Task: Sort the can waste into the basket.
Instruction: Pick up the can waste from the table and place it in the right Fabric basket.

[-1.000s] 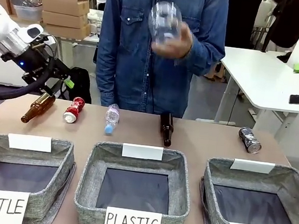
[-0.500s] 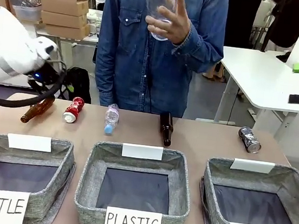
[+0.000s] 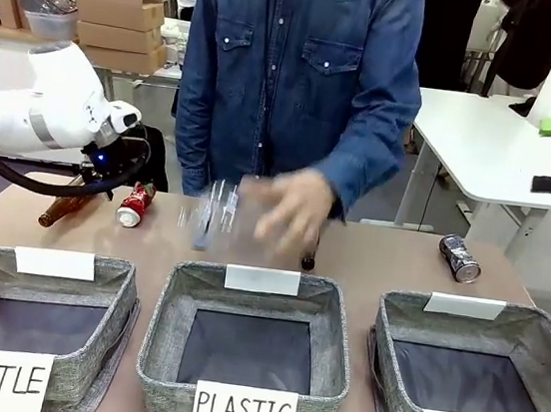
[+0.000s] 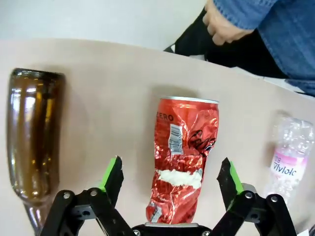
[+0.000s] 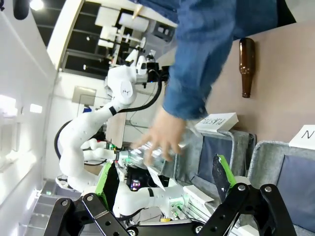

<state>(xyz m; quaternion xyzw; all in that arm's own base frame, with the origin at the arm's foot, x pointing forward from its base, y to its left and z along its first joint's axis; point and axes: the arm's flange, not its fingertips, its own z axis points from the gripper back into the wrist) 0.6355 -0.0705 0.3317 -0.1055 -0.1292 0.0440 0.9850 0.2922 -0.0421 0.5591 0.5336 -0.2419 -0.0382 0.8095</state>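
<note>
Right, your left gripper (image 4: pixel 171 174) hangs low over the red can (image 4: pixel 184 157), jaws wide apart, a green pad on either side and neither touching it. That can lies crumpled on the table, dark lettering ending "ERO" on its side. A brown glass bottle (image 4: pixel 32 132) lies on one side of it and a small plastic bottle (image 4: pixel 290 157) with pink print on the other. Your right gripper (image 5: pixel 166 179) is spread wide too, holding nothing. The dark can (image 3: pixel 460 258) lies just behind the basket (image 3: pixel 538 344) signed "CAN". Beside that sit baskets signed "PLASTIC" (image 3: pixel 170 314) and "BOTTLE" (image 3: pixel 116 292). The person's hand (image 3: pixel 290 213) blurs beyond the middle one, with a clear bottle (image 3: pixel 216 214).
</note>
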